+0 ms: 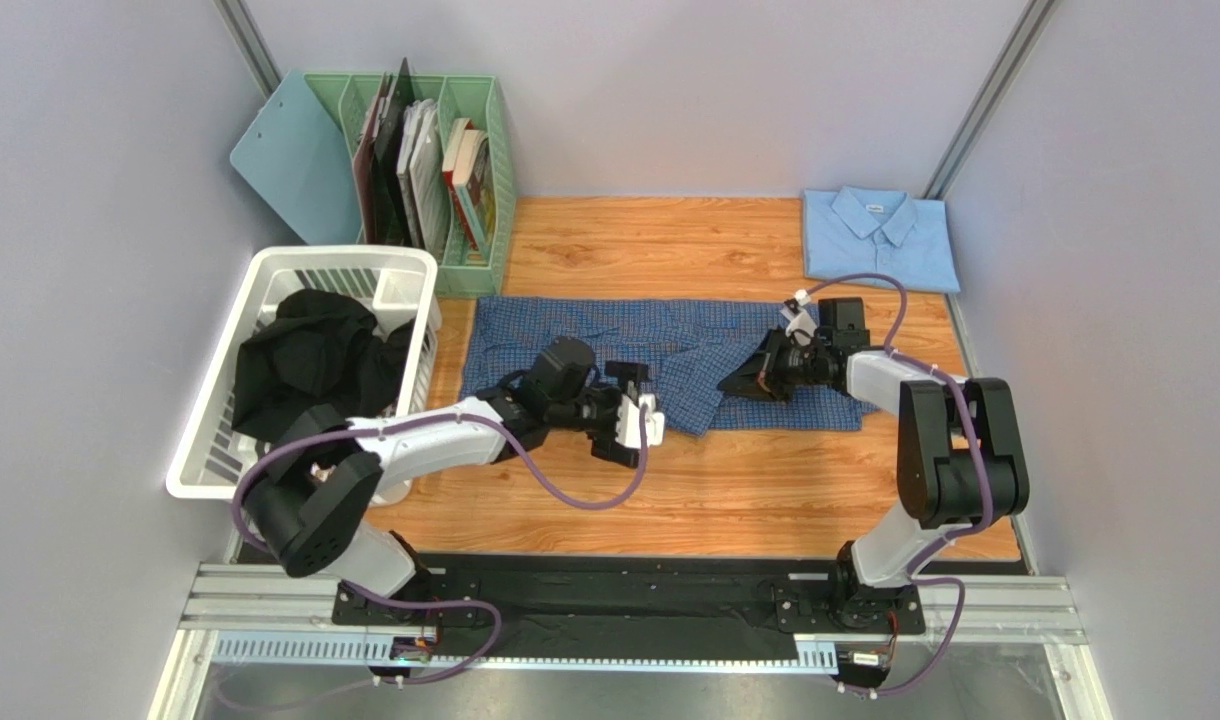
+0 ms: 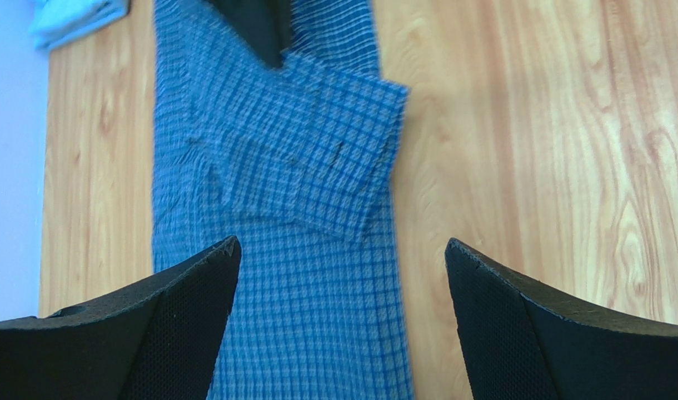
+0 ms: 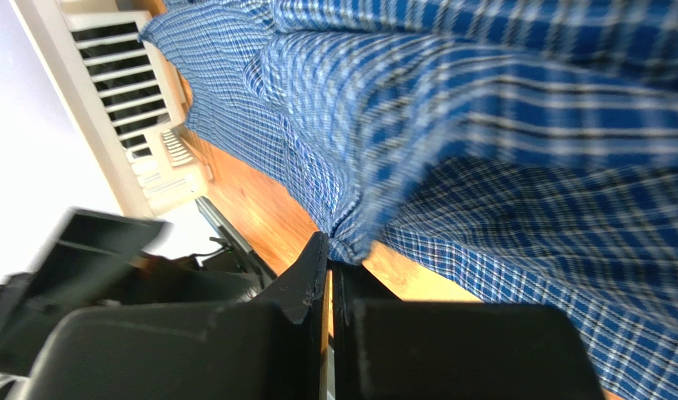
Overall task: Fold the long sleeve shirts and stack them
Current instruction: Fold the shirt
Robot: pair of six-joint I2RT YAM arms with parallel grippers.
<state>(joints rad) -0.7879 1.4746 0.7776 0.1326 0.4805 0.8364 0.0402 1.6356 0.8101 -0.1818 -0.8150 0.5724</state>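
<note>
Wooden table (image 1: 721, 495), with two arms working at its middle.

The checked shirt (image 1: 571, 333) lies across the middle of the table as a long band from left to right. It is partly folded, and a sleeve cuff (image 2: 338, 167) is doubled over on top of the body. The cloth is rumpled toward its right end.

The pale blue shirt (image 1: 879, 237) sits folded and collar up at the far right corner, only a narrow gap from the checked one. The white basket (image 1: 338, 270) at left holds dark clothes.

Risks, as a judgement:
- The right-hand pinch looks shallow, right at the fingertips, so a quick pull could let the fold slip out.
- If only the top layer is caught, the lift may peel it off and undo the sleeve already laid over.
- Nothing pins the left half, so the whole shirt may slide on the smooth wood instead of folding.

The left gripper (image 2: 342, 321) has its jaws spread wide. It hangs over the checked shirt just short of the cuff and holds nothing; it is not touching the cloth.

The right gripper (image 3: 330, 258) has its jaws pressed together on a raised fold of the checked shirt, and the cloth tents up from its tips.
</note>
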